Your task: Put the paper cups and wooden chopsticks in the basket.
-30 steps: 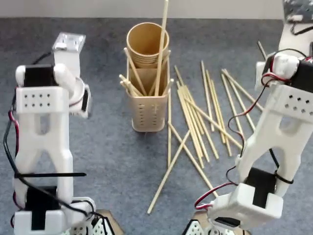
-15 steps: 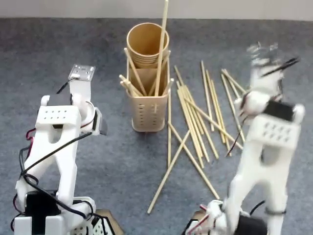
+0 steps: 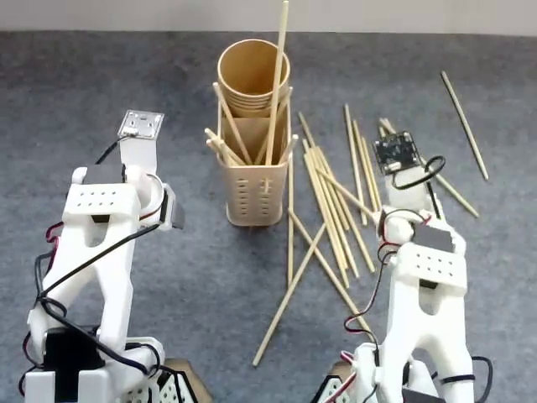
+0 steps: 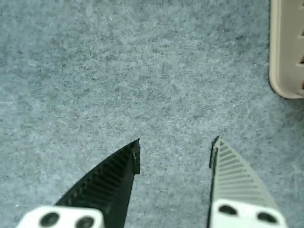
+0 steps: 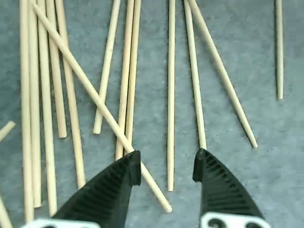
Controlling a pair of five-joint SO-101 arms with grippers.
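I am holding my left gripper and right gripper spread wide, empty; the basket is carrying stacked paper cups and chopsticks.

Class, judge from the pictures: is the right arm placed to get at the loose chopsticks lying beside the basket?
Probably yes. The right pincer is open and hovers over the loose chopsticks on the grey carpet, with nothing between them.
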